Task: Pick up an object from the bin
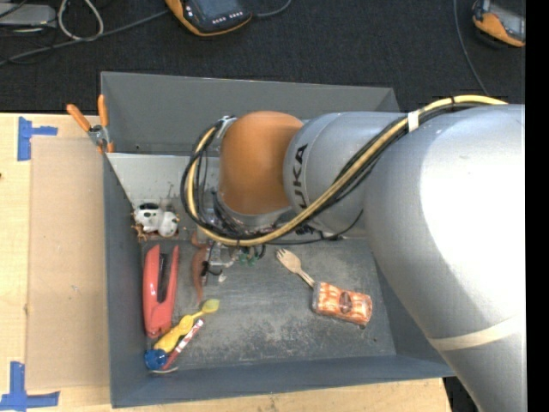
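Gripper [211,267] low in the grey bin [257,363], tucked under the arm's orange cover [257,161] and just to the right of the red tool [159,290], which lies lengthwise along the bin's left side. From where I stand the wrist and its cables hide the working end. I cannot tell whether it is open or closed, and I can see nothing in its grasp.

Every loose thing rests on the bin floor. A brush [182,333], yellow at one end and blue at the other, lies aslant just below and to the right of the red tool's lower end, with its yellow tip pointing up towards the gripper. A small white toy [156,221] sits just above the red tool's upper end, close against the wall. A wooden fork [294,267] lies well to the right of the red tool, on the far side of the gripper, and an orange packet [343,304] lies farther right again.

By the look of it the pick is at the approach stage: the gripper is down among the things, but none is visibly raised. The red tool and the brush's yellow tip are nearest and seem the likeliest targets, though which one is meant is not clear. What remains is to close on one thing and carry it up past the rim.
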`<action>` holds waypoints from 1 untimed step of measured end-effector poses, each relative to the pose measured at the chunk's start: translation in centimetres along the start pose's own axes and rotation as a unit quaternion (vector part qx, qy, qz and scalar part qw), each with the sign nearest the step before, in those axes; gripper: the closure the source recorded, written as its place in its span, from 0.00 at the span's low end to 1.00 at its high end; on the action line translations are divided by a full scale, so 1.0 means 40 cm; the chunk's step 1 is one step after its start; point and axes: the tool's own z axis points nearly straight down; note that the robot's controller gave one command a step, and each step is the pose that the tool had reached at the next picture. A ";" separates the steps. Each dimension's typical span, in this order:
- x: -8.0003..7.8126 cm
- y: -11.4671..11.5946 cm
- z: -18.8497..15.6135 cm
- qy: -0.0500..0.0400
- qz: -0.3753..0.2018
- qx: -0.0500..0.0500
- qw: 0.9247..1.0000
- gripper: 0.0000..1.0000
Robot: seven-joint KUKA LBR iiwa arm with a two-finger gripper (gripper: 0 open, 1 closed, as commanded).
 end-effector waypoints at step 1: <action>0.005 -0.001 -0.100 0.004 0.000 0.001 1.000 1.00</action>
